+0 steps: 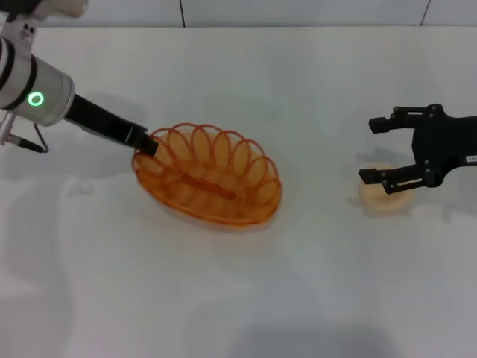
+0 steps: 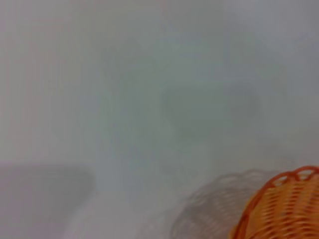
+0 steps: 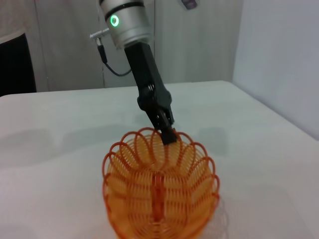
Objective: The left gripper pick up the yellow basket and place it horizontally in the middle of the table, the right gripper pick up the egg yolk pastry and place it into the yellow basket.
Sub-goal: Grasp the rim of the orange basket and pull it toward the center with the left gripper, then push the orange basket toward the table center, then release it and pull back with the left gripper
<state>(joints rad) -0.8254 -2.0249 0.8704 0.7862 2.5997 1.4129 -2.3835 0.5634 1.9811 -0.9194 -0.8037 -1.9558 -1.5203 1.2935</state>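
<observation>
Left end effector (image 1: 149, 143), arm angled down, is clenched on the yellow basket (image 1: 209, 179) rim. Right end effector (image 1: 381, 151) hovers released above the egg yolk pastry (image 1: 383, 196) on the surface (image 1: 298, 283).

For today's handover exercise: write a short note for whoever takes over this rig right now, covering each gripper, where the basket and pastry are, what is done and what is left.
Left gripper: shut on the rim of the yellow basket, at the end nearest that arm.
Right gripper: open, over the egg yolk pastry, fingers still above it, not closed on it.
Basket: near the middle of the table, empty and lying at a slant. Whether it rests flat or is slightly lifted is unclear.
Pastry: on the table, to the right of the basket.
Done: basket gripped.
Left: straighten and release the basket, grasp the pastry, place it in the basket.
</observation>
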